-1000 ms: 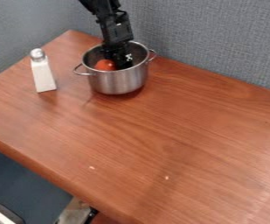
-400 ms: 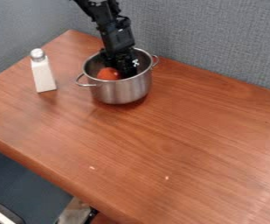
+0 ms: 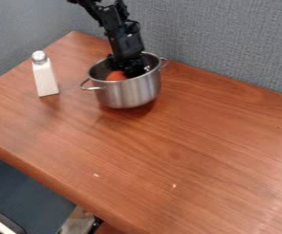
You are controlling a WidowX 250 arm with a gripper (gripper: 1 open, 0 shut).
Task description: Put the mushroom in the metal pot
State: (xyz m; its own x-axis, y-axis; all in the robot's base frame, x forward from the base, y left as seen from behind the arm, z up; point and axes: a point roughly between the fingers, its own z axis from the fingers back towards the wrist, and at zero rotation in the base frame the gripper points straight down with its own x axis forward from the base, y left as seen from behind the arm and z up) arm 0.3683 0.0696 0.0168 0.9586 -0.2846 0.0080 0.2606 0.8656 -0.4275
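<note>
**Camera view: hand down inside the pot, mushroom just beside it**

Camera view looks down at a brown wooden counter with a grey wall behind it. A black robot arm comes in from the top and slants down into the metal pot, which stands near the far edge of the counter. The hand at the arm's end is tilted steeply downward and sits inside the pot's rim, toward the pot's far right side. Its fingers are dark against a dark interior and partly hidden by the pot wall, so whether they stand apart or together cannot be told from this view.

The mushroom lies inside the pot, showing as a reddish-orange cap. It is just to the left of the hand and slightly nearer the camera, low against the pot's left inner wall. Whether the fingers touch it cannot be made out.

Well to the left of the hand, outside the pot, a small white bottle with a grey cap stands upright on the counter.
</note>
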